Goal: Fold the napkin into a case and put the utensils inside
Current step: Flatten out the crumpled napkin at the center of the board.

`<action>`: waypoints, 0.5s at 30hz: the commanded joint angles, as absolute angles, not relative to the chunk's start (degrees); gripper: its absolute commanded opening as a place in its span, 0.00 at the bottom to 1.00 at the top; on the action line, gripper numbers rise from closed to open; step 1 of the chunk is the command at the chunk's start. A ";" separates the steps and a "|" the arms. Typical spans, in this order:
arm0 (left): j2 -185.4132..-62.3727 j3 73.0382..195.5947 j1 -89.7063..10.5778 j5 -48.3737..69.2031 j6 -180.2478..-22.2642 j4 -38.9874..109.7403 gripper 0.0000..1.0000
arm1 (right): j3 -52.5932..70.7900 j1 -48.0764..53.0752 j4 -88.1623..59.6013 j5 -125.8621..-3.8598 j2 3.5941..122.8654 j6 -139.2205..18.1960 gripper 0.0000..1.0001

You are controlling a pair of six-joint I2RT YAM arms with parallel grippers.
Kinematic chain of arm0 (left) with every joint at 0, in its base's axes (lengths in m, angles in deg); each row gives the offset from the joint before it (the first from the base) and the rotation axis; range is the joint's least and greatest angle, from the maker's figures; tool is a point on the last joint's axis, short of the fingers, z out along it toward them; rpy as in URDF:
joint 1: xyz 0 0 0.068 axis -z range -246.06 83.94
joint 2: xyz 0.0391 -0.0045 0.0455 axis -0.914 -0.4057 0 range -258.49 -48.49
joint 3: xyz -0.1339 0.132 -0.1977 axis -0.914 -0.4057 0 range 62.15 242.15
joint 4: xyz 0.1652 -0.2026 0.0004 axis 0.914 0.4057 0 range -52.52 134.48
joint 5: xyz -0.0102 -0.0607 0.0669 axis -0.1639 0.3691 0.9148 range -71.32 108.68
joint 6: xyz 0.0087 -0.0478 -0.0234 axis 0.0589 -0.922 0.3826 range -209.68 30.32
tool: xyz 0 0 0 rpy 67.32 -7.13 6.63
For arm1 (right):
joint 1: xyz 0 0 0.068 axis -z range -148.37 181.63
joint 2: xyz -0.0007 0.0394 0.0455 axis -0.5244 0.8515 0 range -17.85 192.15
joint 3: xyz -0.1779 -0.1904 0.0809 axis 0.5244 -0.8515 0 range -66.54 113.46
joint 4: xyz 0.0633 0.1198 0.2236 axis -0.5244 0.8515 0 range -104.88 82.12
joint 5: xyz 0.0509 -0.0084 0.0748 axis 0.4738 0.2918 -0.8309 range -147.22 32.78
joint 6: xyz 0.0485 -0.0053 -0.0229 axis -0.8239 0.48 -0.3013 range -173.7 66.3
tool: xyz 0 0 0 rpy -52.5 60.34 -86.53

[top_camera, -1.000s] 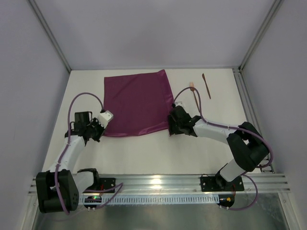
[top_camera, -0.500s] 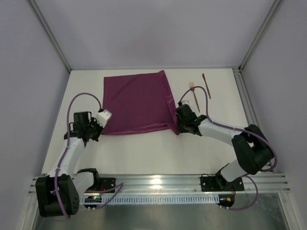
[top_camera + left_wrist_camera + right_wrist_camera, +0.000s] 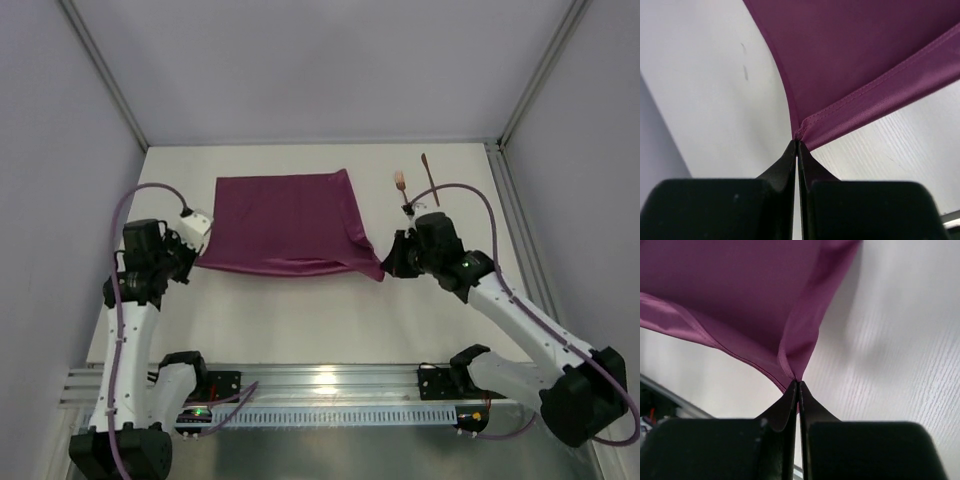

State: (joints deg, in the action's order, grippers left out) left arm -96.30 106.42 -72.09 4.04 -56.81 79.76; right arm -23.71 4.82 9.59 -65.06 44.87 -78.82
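Note:
The magenta-purple napkin (image 3: 285, 222) hangs stretched between both arms, its near edge raised off the white table (image 3: 300, 310). My left gripper (image 3: 196, 262) is shut on the near left corner (image 3: 801, 131), and the cloth fans away from the pinched tips. My right gripper (image 3: 385, 270) is shut on the near right corner (image 3: 795, 371). The far edge of the napkin still lies on the table. A copper fork (image 3: 402, 187) and a thin knife (image 3: 429, 173) lie at the back right, beyond my right arm; the cable partly crosses the fork.
Grey walls close in the table on the left, back and right. A metal rail (image 3: 330, 380) runs along the near edge by the arm bases. My right arm's cable (image 3: 470, 195) loops above the table near the utensils.
My right gripper shut on the napkin's near right corner. Both arms then rose and spread outward, lifting the near edge and pulling the cloth taut.

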 commanded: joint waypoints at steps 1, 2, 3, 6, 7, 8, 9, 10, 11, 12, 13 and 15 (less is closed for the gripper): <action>-94.10 120.21 -72.66 2.07 -61.19 90.10 0.00 | -15.75 5.00 16.31 -70.05 36.39 -77.52 0.04; -94.19 126.77 -72.66 1.63 -61.90 94.13 0.00 | -11.82 5.00 18.67 -70.40 33.77 -77.60 0.04; -94.45 130.23 -72.66 1.45 -63.12 96.26 0.00 | -9.87 5.08 19.74 -71.36 32.70 -77.52 0.04; -95.94 143.94 -72.57 2.67 -64.97 103.63 0.00 | -2.39 5.00 23.26 -74.09 30.06 -78.13 0.04; -96.21 147.11 -72.57 4.59 -65.94 104.79 0.00 | -0.81 5.08 23.88 -75.75 29.44 -78.48 0.04; -96.65 152.88 -72.57 5.48 -66.38 105.76 0.00 | 1.82 5.00 24.41 -76.63 28.83 -79.09 0.04; -96.91 155.64 -72.57 7.84 -66.73 107.60 0.00 | 2.97 5.00 24.67 -77.25 27.69 -79.62 0.04; -97.26 158.27 -72.57 9.08 -67.08 108.23 0.00 | 4.20 5.00 24.76 -78.22 27.24 -80.06 0.04; -97.61 160.65 -72.57 10.31 -67.26 108.67 0.00 | 6.22 5.00 24.68 -78.66 26.80 -81.02 0.04; -98.23 164.07 -72.57 11.46 -67.44 108.85 0.00 | 7.02 5.00 24.41 -79.01 26.36 -81.38 0.04; -98.49 164.97 -72.57 13.99 -67.70 108.24 0.00 | 7.64 5.00 23.37 -79.63 26.36 -81.73 0.04; -99.02 164.63 -72.57 16.55 -68.05 106.31 0.00 | 8.43 5.00 22.04 -79.90 27.58 -82.35 0.04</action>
State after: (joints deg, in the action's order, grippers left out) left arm -96.80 164.34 -72.26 9.88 -65.82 103.35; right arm 6.65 4.86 21.59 -77.03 25.74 -80.51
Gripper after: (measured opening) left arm 0.004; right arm 0.042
